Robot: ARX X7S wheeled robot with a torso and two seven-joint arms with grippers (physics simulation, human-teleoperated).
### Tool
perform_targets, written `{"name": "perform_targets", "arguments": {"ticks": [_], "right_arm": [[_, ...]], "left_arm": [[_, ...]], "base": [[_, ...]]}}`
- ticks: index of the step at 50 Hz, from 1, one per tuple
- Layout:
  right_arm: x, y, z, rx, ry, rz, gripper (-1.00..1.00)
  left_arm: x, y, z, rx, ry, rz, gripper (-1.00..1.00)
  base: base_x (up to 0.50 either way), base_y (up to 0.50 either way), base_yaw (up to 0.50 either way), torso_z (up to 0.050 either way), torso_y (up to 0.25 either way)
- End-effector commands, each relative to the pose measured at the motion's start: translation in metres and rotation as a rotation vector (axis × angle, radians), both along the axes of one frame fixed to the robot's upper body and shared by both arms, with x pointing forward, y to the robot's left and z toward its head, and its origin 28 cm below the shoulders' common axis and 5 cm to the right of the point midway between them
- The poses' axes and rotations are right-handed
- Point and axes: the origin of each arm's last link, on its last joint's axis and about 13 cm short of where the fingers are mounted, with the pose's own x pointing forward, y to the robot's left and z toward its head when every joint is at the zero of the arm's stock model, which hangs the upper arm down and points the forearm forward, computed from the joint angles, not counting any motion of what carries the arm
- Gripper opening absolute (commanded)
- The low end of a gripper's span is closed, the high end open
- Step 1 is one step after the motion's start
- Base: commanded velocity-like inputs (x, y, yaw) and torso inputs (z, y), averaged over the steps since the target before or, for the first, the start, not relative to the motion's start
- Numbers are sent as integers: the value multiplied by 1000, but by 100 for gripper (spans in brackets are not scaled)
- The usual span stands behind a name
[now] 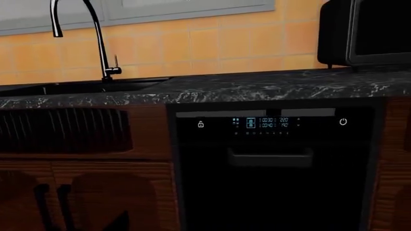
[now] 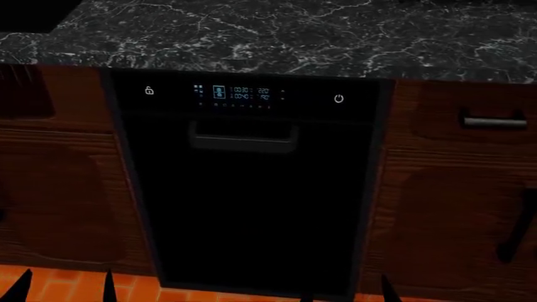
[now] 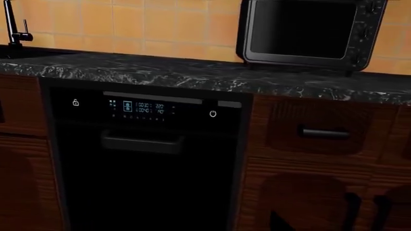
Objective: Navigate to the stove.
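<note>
Head view faces a narrow black dishwasher [image 2: 243,189] with a lit digital display [image 2: 241,94] and a power symbol [image 2: 338,99], set under a dark marbled countertop [image 2: 277,34]. Brown wooden cabinets [image 2: 59,189] flank the dishwasher on both sides. Left wrist view shows a curved black faucet [image 1: 96,33] over a sink [image 1: 70,87] beside the dishwasher. Right wrist view shows a black microwave [image 3: 308,31] on the countertop, above the cabinet on the dishwasher's other side. The stove appears in no view. Only the grippers' black fingertips are visible, so their opening is hard to judge.
</note>
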Motion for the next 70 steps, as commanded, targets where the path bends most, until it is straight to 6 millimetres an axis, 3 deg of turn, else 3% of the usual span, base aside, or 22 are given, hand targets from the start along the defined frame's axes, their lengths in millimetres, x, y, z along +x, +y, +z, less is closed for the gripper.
{"name": "perform_targets", "arguments": {"ticks": [1,47,62,70], "right_arm": [[0,0,0,-1,0,-1,100],[3,0,-1,-34,18,-30,100],[1,1,0,-51,1,-55,100],[1,0,0,-45,-4,-48,100]], "left_arm": [[-1,0,0,0,-1,1,100],[0,1,0,1,0,2,100],[0,1,0,1,-1,3,100],[0,1,-1,0,-1,3,100]], "base": [[-500,-14,0,0,0],[-500,16,0,0,0],[-15,1,0,0,0],[-2,59,-500,0,0]]}}
